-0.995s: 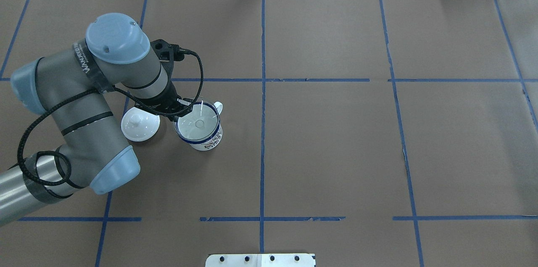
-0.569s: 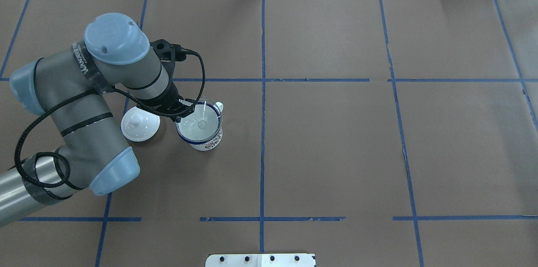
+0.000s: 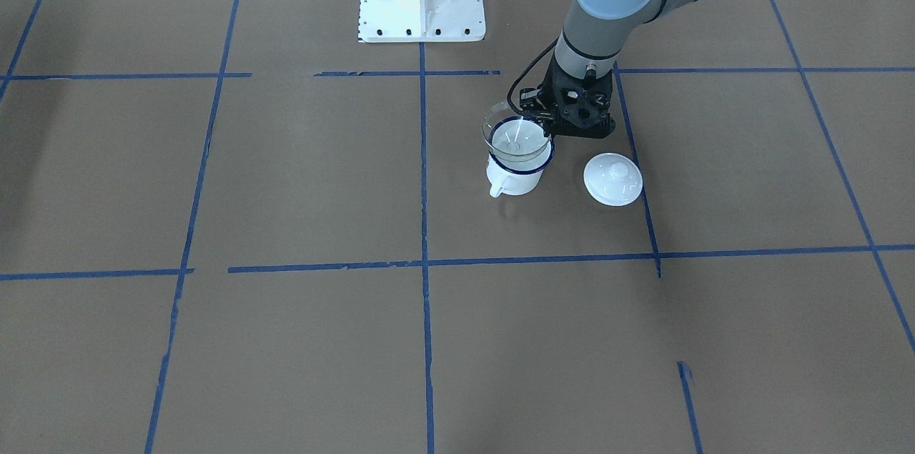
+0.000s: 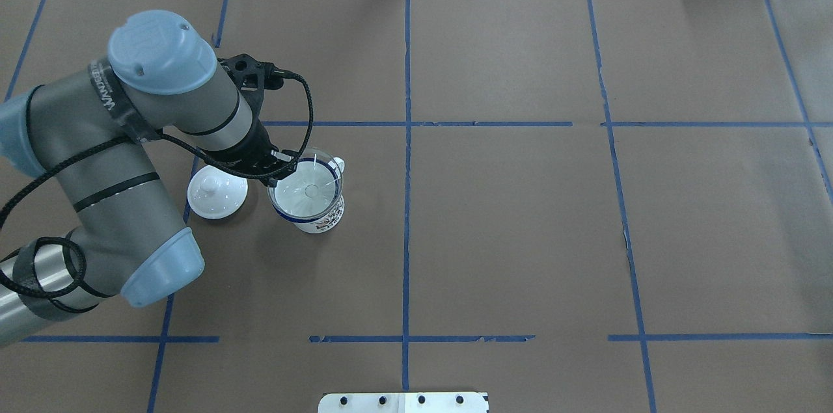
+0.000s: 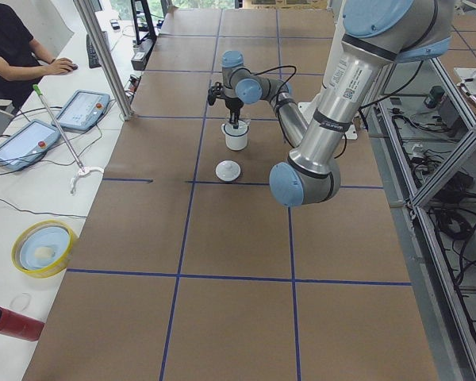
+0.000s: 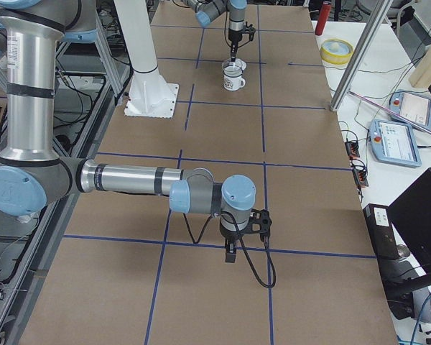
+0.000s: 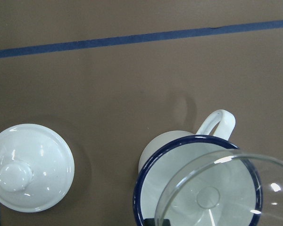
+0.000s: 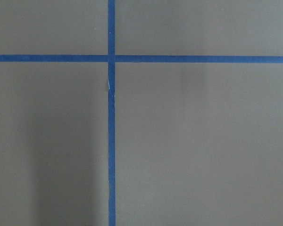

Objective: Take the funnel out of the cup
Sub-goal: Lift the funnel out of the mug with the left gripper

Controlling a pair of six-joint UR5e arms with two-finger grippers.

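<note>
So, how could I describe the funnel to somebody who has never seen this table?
Follow the left arm down to its end effector, low over the brown table. It holds the funnel by the rim over the mouth of a white cup with a blue rim. Unlike the cup and the white knobbed lid beside it, the funnel is see-through.

The clear funnel [image 7: 226, 197] fills the lower right corner, its rim overlapping the white cup [image 7: 179, 155] with a blue rim and handle pointing up, while a white lid [image 7: 30, 167] lies apart at lower left on brown paper [image 7: 108, 94].
</note>
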